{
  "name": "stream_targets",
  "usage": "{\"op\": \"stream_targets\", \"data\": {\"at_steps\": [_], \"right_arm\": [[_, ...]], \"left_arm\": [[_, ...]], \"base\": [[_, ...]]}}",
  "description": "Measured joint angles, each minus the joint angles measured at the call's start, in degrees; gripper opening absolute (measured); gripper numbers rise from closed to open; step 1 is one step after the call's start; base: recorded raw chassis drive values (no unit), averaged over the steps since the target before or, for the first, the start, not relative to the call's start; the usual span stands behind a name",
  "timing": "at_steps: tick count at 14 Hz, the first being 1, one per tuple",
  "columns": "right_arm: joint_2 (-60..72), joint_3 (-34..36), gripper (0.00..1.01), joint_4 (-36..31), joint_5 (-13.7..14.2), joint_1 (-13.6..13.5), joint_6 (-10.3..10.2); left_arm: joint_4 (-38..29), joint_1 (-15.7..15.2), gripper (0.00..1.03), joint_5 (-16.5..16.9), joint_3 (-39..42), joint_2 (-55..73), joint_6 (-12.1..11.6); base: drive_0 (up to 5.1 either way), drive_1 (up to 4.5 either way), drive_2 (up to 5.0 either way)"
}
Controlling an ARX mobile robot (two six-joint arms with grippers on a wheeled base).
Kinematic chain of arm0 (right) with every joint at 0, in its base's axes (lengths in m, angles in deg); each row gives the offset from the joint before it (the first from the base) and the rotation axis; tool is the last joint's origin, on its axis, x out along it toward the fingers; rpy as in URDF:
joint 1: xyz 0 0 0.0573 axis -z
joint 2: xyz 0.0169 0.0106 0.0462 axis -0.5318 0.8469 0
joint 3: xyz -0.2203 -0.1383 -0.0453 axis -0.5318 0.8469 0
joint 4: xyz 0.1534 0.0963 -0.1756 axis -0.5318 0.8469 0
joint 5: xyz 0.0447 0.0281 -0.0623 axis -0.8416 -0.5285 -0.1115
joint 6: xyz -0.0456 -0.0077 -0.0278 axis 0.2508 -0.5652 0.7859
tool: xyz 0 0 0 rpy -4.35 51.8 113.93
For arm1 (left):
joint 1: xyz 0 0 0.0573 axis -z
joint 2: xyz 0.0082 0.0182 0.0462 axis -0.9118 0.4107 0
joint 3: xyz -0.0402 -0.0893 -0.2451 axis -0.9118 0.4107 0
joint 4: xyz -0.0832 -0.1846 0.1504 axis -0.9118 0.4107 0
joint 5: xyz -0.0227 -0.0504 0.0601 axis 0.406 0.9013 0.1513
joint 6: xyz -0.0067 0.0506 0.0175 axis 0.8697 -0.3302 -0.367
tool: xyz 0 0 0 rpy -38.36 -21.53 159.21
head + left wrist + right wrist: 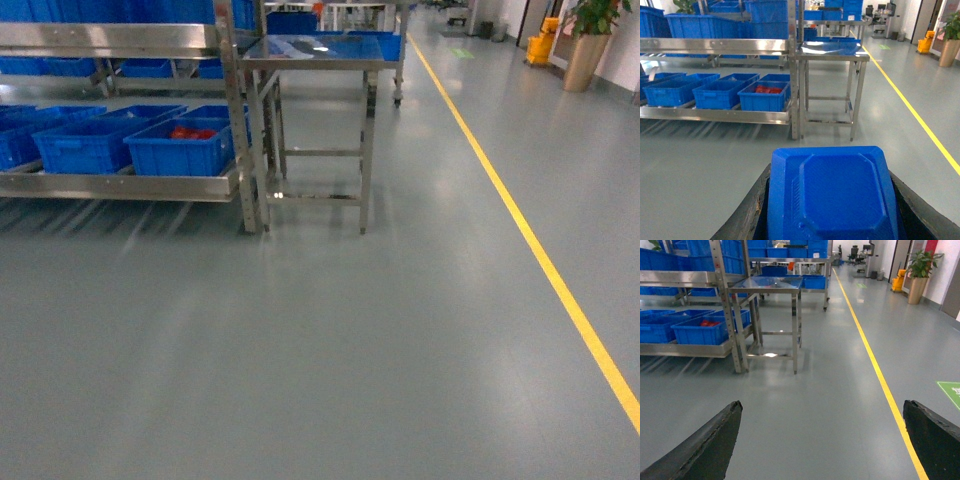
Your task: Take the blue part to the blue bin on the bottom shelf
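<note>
Blue part (pixel 832 197): fills the bottom of the left wrist view, clamped between the left gripper's (pixel 832 210) two dark fingers (pixel 745 215), held above the grey floor (pixel 715 165).
Right gripper (pixel 822 440): fingers (pixel 705 445) spread wide apart with nothing between them, pointing along the floor toward the table (pixel 771 287).
Arms in head view: neither arm nor gripper shows there.
Bottom shelf (pixel 120 186): steel rack level at left, carrying a row of blue bins (pixel 182 148); the bin nearest the table holds red pieces (pixel 192 132).
Part versus shelf: well apart, with open floor between.
Left wrist only: the held part.
Right wrist only: a green floor marking (pixel 951 390) beyond the yellow line (pixel 875 360).
Head and right wrist views: the yellow line running on into the near foreground at right.
Writing: none can be read.
</note>
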Motion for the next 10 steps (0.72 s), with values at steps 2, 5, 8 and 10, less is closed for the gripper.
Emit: {"op": "stream_targets", "data": {"at_steps": [2,5,8,10], "right_arm": [[0.00,0.00,0.98,0.20,0.00,0.00,0.00],[0.00,0.00,0.98,-0.02,0.02,0.00,0.00],[0.00,0.00,0.98,0.22,0.00,0.00,0.00],[0.00,0.00,0.98,0.11,0.00,0.00,0.00]], "left_arm": [[-0.17,0.00,0.43,0.09,0.00,0.00,-0.02],[-0.13,0.02,0.43,0.02,0.00,0.00,-0.02],[-0.22,0.00,0.43,0.07,0.00,0.00,-0.02],[0.00,0.02,0.43,0.02,0.00,0.04,-0.02]], "base": [[0.0,4.28,-4.4],[0.0,4.28,-4.4],[-0.1,4.19,-4.4],[0.0,4.35,-4.3]]}}
